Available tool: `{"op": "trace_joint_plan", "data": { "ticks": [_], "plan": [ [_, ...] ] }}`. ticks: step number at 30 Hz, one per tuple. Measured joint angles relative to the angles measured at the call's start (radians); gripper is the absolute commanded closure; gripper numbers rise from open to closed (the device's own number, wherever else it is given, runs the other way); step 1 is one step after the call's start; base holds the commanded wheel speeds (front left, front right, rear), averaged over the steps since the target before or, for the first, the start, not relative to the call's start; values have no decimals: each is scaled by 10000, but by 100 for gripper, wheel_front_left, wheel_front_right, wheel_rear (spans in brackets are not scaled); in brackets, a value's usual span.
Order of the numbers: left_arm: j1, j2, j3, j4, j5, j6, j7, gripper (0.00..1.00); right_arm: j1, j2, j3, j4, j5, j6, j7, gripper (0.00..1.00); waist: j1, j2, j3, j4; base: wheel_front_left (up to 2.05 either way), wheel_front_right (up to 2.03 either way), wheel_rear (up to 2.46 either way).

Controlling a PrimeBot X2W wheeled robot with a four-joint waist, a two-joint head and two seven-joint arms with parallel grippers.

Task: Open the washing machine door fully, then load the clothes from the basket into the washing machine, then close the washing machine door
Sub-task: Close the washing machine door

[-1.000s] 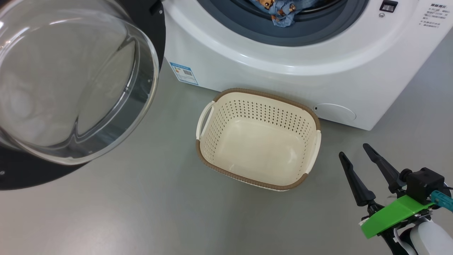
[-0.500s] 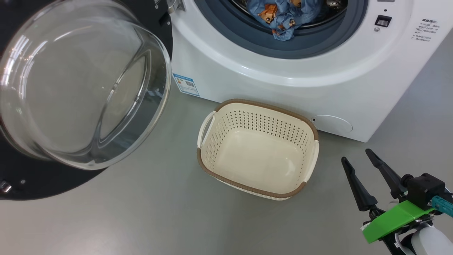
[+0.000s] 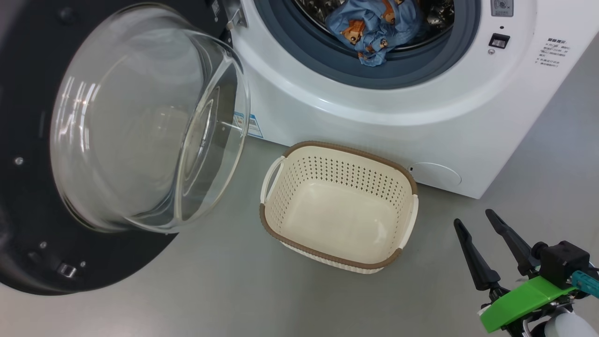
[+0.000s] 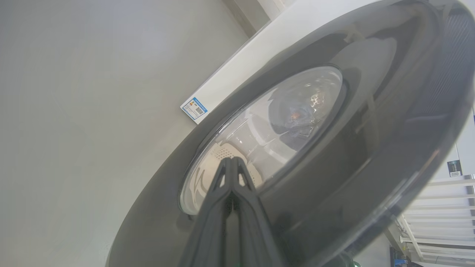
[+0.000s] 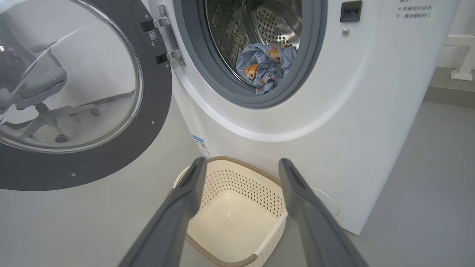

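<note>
It looked like a lab or test room rather than a home laundry. The washing machine (image 5: 352,129) stood free on a bare, smooth grey floor (image 3: 187,299). An office swivel chair (image 5: 41,85) on castors showed in the glass of the washing machine door (image 5: 111,163), and white metal framing (image 4: 438,211) stood beyond the door's edge.

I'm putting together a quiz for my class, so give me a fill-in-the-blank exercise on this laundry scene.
The basket on the floor is ____.
The clothes lie inside the ____ of the washing machine.
The door stands ____.
The left gripper has its jaws ____.
Missing words: empty, drum, open, shut.
</note>
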Motion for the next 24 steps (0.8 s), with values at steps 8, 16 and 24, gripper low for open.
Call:
{"op": "trace_joint_plan", "data": {
  "ticks": [8, 16, 24],
  "plan": [
    [415, -17, -40, -1354, -464, 2, 523, 100, 182, 150, -132, 4, -2, 0, 0, 0, 0, 0, -315, -38, 0, 0, 0],
    [796, -222, -221, -2675, -533, 2, 940, 100, 440, 309, -226, -6, -2, 0, 0, 0, 0, 0, -560, -268, 0, 0, 0],
    [814, -863, -646, -3787, -495, 4, 999, 100, 593, 341, -460, -63, -17, 0, 0, 0, 0, 0, -648, -658, 0, 0, 0]
  ]
}}
